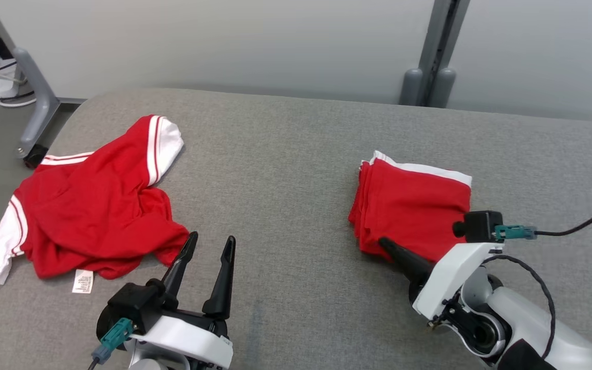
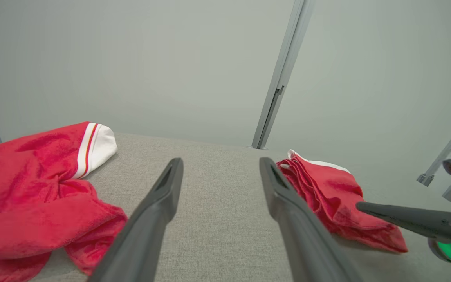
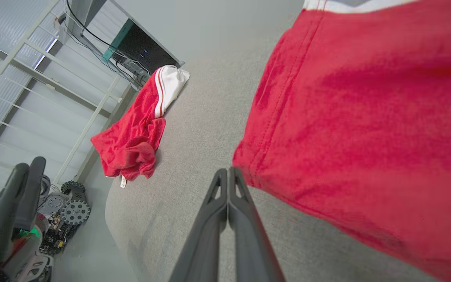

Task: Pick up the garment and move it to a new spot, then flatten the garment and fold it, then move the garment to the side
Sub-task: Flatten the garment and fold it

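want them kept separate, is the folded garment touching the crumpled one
Apart: head view shows bare grey surface between folded garment and crumpled garment.

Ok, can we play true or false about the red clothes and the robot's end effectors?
The folded red garment lies on the robot's right. True.
The left red garment is folded too. False: it lies crumpled.
The left end effector is open. True.
The right end effector is open. False: its fingers are shut, tips at the folded garment's edge.
Both garments lie on the floor. False: they lie on the grey table.
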